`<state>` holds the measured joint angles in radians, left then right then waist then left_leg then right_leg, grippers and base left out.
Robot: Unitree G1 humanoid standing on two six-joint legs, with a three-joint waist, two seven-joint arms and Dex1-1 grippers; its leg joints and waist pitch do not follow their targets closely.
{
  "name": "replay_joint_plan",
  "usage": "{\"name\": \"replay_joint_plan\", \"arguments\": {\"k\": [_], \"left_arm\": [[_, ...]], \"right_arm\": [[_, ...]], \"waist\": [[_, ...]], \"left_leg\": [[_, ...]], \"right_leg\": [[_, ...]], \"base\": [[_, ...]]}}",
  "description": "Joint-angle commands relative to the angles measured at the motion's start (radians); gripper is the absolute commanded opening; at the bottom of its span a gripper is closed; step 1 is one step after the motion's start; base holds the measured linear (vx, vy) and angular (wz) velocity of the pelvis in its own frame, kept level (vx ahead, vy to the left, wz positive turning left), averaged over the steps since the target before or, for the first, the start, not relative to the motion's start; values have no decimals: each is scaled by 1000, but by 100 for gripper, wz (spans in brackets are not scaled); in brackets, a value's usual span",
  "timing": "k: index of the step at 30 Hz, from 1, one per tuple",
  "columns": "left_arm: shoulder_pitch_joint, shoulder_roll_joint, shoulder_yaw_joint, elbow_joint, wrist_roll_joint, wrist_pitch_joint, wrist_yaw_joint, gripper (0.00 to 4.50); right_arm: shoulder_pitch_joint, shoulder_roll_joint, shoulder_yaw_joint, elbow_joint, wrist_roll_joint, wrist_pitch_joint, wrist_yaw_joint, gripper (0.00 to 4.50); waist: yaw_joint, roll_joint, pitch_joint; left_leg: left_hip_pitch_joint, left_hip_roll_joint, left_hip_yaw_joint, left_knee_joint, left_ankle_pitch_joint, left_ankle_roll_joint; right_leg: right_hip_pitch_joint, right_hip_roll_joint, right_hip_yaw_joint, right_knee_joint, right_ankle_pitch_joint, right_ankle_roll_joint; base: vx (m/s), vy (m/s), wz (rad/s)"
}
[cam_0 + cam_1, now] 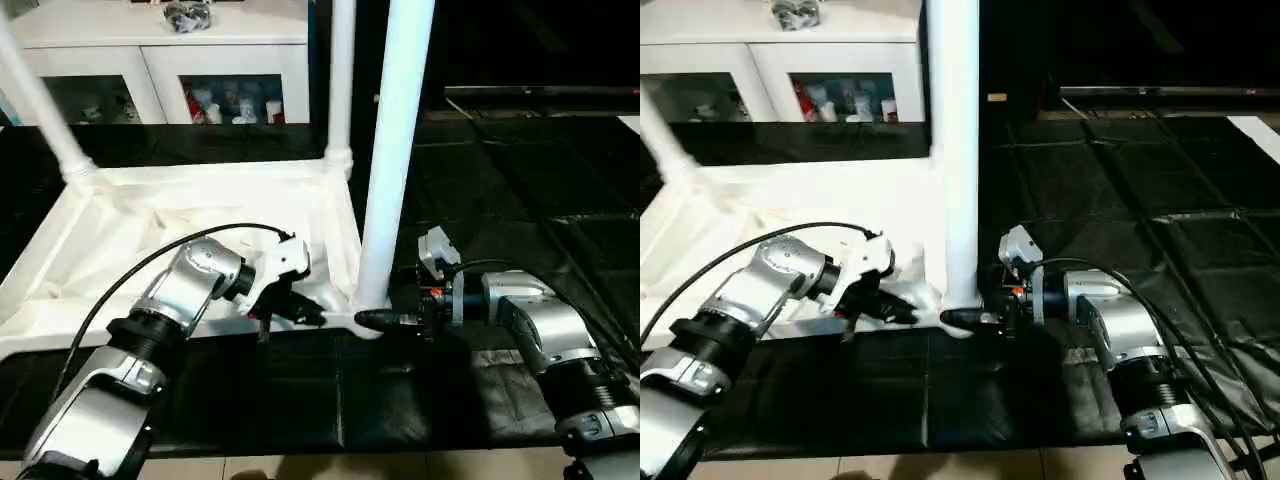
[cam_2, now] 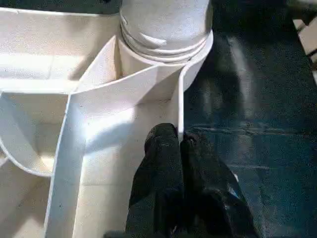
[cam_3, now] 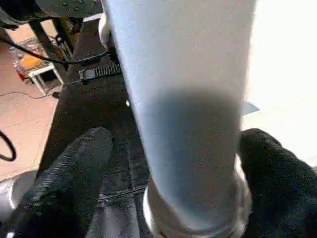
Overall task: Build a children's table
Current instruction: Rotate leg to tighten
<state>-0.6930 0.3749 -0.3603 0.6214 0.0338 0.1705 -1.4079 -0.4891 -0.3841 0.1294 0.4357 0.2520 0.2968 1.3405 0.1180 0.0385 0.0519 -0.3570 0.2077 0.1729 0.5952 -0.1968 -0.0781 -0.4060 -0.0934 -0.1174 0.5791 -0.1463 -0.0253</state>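
The table top (image 1: 150, 230) lies upside down on the black floor mat (image 1: 520, 200), ribs up, in front of a white cabinet (image 1: 160, 60). Three legs stand in its corner sockets: one at the far left corner (image 1: 40, 110), one at the far right (image 1: 342, 80), and the near right leg (image 1: 395, 150), the closest one, rising out of the picture.

The right hand (image 1: 970, 320) is at the foot of this near leg, its two fingers (image 3: 64, 183) spread on either side of it without clearly pressing on it. The left hand (image 1: 305, 315) is closed on the rim wall of the top just beside the same socket.

The risk I see: if the leg is not fully seated, a sideways push from either hand could tilt it or slide the light top across the mat. The fourth socket looks unfilled.
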Motion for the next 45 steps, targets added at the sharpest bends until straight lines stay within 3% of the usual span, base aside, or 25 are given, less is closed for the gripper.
{"name": "replay_joint_plan", "arguments": {"k": [1, 7, 10, 11, 20, 36, 42, 45], "left_arm": [[-5, -4, -23, -36, -12, -24, -50, 0], [1, 4, -28, -42, -10, -33, -56, 0], [3, 8, -29, -45, -10, -37, -57, 0], [3, 8, -29, -45, -10, -37, -57, 0], [5, 11, -31, -45, -10, -41, -58, 0], [-4, -12, -6, -24, -14, 12, 3, 0], [-20, -50, 25, -3, -1, 76, 123, 0], [-24, -71, 41, -8, 1, 112, 182, 0]], "right_arm": [[-11, -15, 11, -2, 19, 7, 22, 389], [-23, -25, 16, 17, 16, 12, 51, 332], [-25, -28, 20, 21, 15, 15, 58, 320], [-26, -28, 20, 22, 14, 14, 58, 295], [-33, -29, 29, 39, 18, 10, 70, 220], [-1, -7, 41, 5, 24, 38, 43, 204], [21, 44, 38, 1, -16, 53, -105, 202], [24, 80, 29, 7, -36, 58, -199, 199]], "waist": [[-4, -15, -77], [-5, -20, -77], [-5, -20, -77], [-5, -20, -78], [-4, -17, -78], [-5, -13, -78], [-9, -14, -71], [-22, -14, -67]], "left_leg": [[9, 29, 3, -65, -123, 77], [3, 27, 2, -63, -115, 79], [3, 26, 2, -63, -112, 79], [3, 26, 2, -63, -106, 80], [3, 26, 2, -62, -107, 79], [4, 26, 1, -62, -117, 73], [7, 22, 1, -66, -166, 55], [13, 18, -2, -69, -202, 34]], "right_leg": [[57, -59, 54, -54, -266, -202], [61, -60, 53, -53, -273, -195], [60, -60, 53, -54, -282, -192], [60, -60, 53, -52, -276, -193], [60, -59, 52, -51, -265, -198], [61, -58, 52, -52, -264, -200], [60, -59, 49, -68, -370, -166], [57, -59, 46, -82, -457, -129]], "base": [[0, 0, 0], [0, 0, 0], [0, 0, 0], [0, 0, 0], [0, 0, 0], [0, 0, 0], [0, 0, 0], [0, 0, 0]]}}
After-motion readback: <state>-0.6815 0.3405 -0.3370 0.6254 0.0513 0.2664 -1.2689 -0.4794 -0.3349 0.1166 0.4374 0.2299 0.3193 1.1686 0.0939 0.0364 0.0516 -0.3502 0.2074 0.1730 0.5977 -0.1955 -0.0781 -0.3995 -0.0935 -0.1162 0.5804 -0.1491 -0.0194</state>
